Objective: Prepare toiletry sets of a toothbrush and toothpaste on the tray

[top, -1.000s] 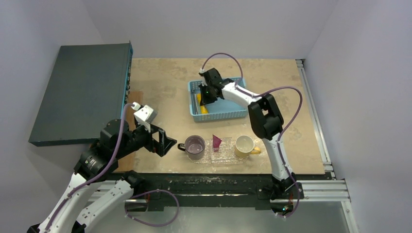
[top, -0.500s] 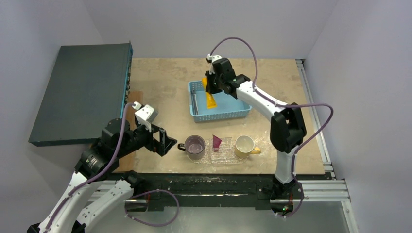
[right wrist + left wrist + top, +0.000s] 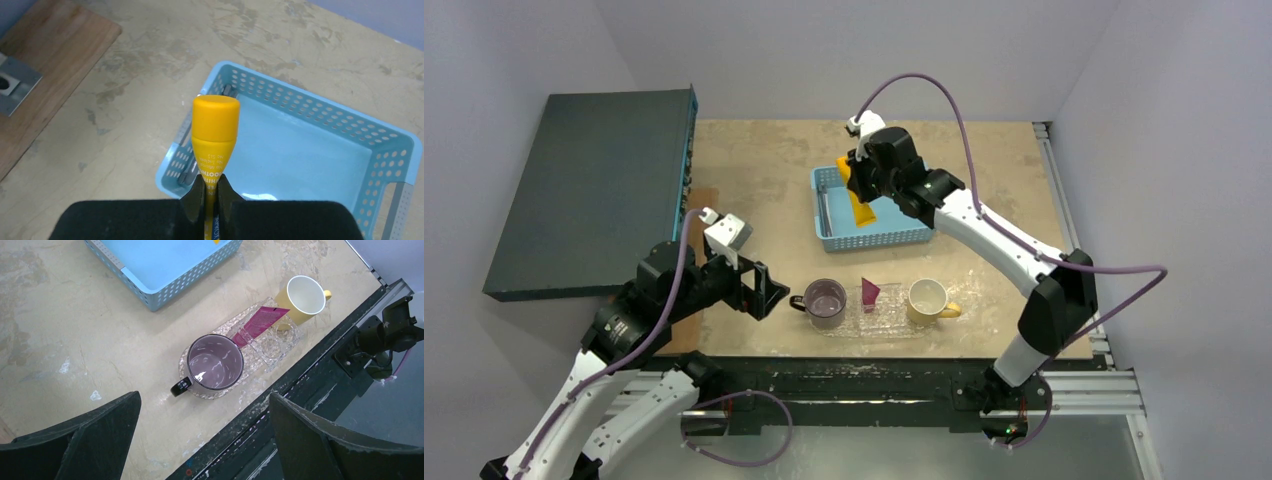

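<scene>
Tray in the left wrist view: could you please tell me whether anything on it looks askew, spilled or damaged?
Nothing looks spilled or damaged. The pink tube stands leaning a little in a clear holder on the tray, between the purple mug and the yellow mug, which both stand upright.

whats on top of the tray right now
A purple mug, a magenta tube and a yellow mug sit on the clear tray. Both mugs look empty; the tray surface under them is covered.
</scene>
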